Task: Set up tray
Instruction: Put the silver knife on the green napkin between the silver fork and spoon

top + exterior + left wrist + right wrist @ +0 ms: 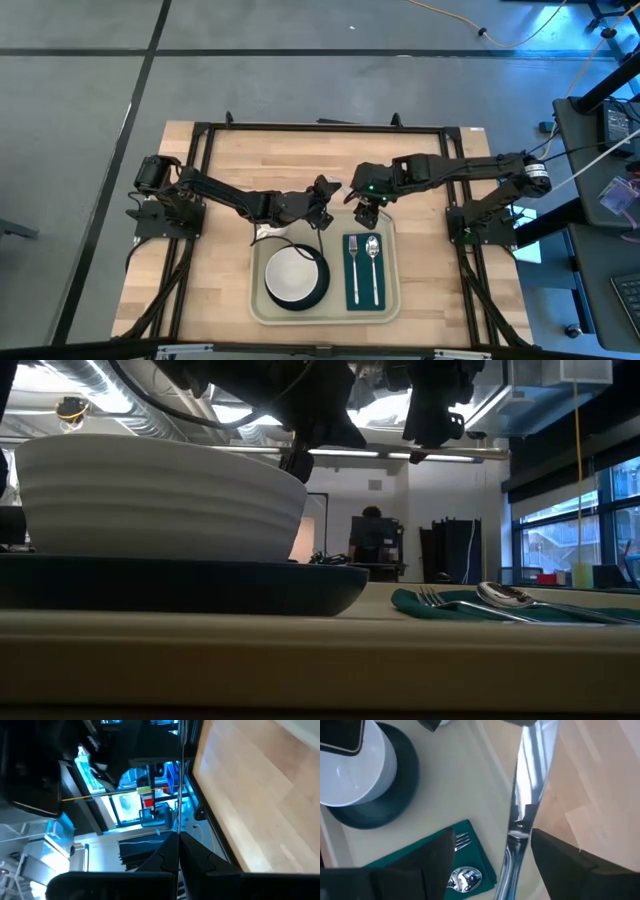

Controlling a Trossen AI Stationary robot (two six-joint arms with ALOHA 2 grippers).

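Note:
The pale beige tray [392, 308] lies at the table's near middle. On it a white bowl [290, 274] sits on a dark plate [323, 283], beside a green napkin [351, 292] carrying a fork [353, 262] and a spoon [372, 258]. Both grippers meet above the tray's far edge. My left gripper [325, 196] [178, 852] is shut on a shiny knife [530, 780]. My right gripper [365, 212] [492, 840] is open. Its fingers stand on either side of the knife's handle [512, 857], with the knife running lengthwise between them. My left gripper pinches the knife between its two shut fingers [200, 857]; the knife shows there edge-on as a thin line [180, 795]. In the right wrist view the blade's far end [540, 735] runs up under dark finger shapes. The knife hangs clear above the tray and the wood.
Bare wooden table top [230, 160] lies on the far side and to both sides of the tray. A black frame [320, 127] borders the table. The tray's strip between plate and napkin [465, 785] is bare. A person stands far off in the room [372, 530].

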